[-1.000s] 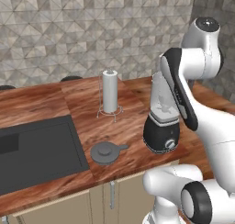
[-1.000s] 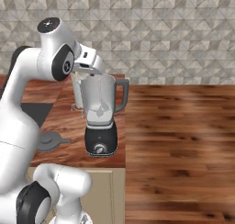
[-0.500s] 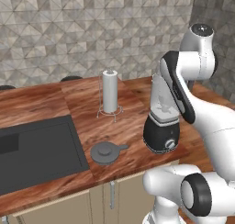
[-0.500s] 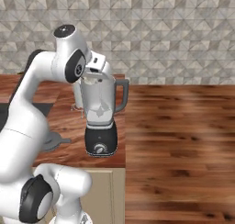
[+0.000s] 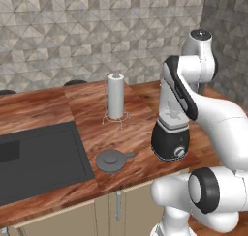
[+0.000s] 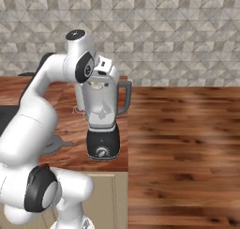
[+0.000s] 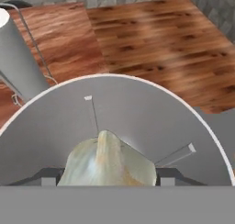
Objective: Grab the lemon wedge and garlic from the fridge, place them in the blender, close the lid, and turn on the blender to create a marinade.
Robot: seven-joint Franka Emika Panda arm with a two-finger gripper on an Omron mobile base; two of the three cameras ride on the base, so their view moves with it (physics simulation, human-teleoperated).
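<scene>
My gripper (image 6: 99,81) hangs at the open mouth of the blender (image 6: 103,110), shut on the garlic (image 6: 97,85). In the hand view the pale, rounded garlic (image 7: 108,162) sits between the two fingertips of the gripper (image 7: 108,179), with the round grey inside of the jar (image 7: 137,113) right under it. The blender's black base (image 5: 168,144) stands near the counter's front edge, and my arm hides most of the jar there. The dark-grey lid (image 5: 112,160) lies flat on the counter left of the blender. The lemon wedge and the fridge are out of view.
A white paper-towel roll (image 5: 116,95) on a wire stand is behind and left of the blender. A dark sink (image 5: 34,157) takes up the counter's left part. The counter ends just right of the blender, above the wooden floor (image 6: 187,139).
My arm's upper joints have swung forward, and the hand has shifted slightly over the jar mouth. The garlic stays in the grip. Blender and lid have not moved.
</scene>
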